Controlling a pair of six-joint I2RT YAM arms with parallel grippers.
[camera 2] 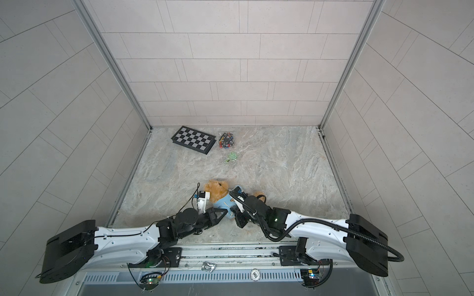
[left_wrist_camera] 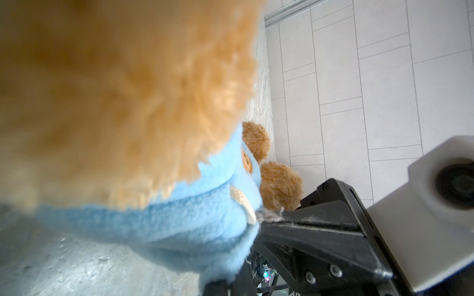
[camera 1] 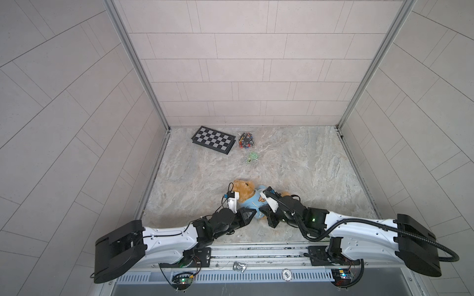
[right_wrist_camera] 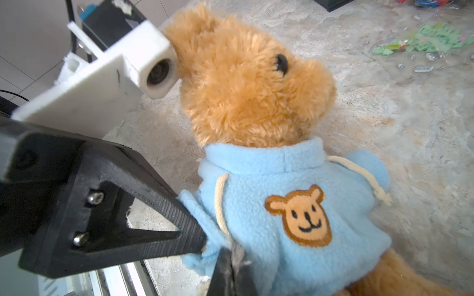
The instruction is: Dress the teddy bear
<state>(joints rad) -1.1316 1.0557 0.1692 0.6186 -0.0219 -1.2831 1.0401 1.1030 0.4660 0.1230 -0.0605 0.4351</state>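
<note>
The golden-brown teddy bear point(camera 1: 242, 189) point(camera 2: 216, 188) point(right_wrist_camera: 243, 84) lies on the marble floor near the front, its head towards the back left. It wears a light blue hoodie point(camera 1: 252, 202) point(camera 2: 223, 202) point(right_wrist_camera: 256, 179) with a bear-face patch. My left gripper point(camera 1: 255, 213) point(right_wrist_camera: 200, 243) is shut on the hoodie's sleeve beside the drawstring. Right beside it, my right gripper point(camera 1: 260, 210) point(right_wrist_camera: 230, 258) is shut on the same sleeve. In the left wrist view, fur point(left_wrist_camera: 128, 89) and blue fleece point(left_wrist_camera: 179, 225) fill the left of the frame and cover part of my left jaws.
A folded chessboard point(camera 1: 213, 139) lies at the back left. Next to it sit a clear bag of small coloured pieces point(camera 1: 246, 140) and scattered green bits point(camera 1: 252, 156). Tiled walls close in three sides, and a metal rail point(camera 1: 256, 252) runs along the front.
</note>
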